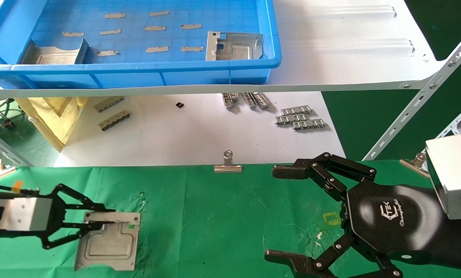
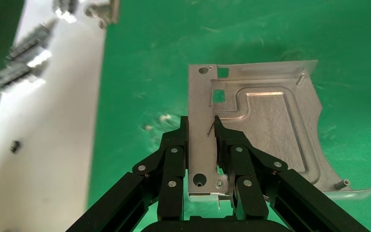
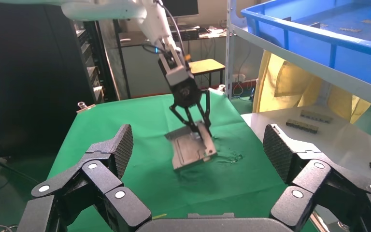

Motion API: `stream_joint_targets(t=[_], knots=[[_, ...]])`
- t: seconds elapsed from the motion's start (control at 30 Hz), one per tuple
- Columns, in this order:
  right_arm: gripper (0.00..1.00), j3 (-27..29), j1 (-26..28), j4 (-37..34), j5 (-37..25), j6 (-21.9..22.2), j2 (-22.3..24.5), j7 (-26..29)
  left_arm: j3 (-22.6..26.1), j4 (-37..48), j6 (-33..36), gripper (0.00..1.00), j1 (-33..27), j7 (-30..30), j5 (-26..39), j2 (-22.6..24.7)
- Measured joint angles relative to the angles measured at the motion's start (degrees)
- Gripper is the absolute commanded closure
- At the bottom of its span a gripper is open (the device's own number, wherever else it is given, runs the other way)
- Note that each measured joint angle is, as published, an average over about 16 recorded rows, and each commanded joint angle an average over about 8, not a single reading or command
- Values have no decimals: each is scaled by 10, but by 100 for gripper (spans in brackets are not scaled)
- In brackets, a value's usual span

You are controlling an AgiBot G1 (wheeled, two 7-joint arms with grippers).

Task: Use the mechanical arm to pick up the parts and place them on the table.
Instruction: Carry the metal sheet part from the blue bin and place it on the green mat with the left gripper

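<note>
From the head view, my left gripper [image 1: 99, 222] pinches the edge of a part [image 1: 108, 247] held above the table [image 1: 215, 216], while my right gripper [image 1: 288, 214] hovers spread wide. My left wrist view shows both fingers [image 2: 174, 159] clamping the part's [image 2: 265, 121] flange. My right wrist view shows my right fingers [image 3: 116, 150] far apart, the part [image 3: 191, 150] beyond them.

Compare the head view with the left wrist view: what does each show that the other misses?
Only the head view shows the blue tray with two more plates and the open right gripper. Only the left wrist view shows up close the fingers pinching the plate's flange. Both show the left gripper shut on the plate over the green table.
</note>
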Motion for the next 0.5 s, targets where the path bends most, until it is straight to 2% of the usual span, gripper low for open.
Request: stream_joint_targets(t=[0.17, 0.2, 0.5], knots=[[0, 0, 0, 0, 0, 0, 0, 0, 4, 45, -2, 5, 5, 32, -6, 21], [0, 0, 0, 0, 0, 0, 0, 0, 4, 52, -3, 0, 5, 36, -6, 24], [0, 0, 0, 0, 0, 0, 0, 0, 10, 86, 3, 0, -7, 62, -11, 46]])
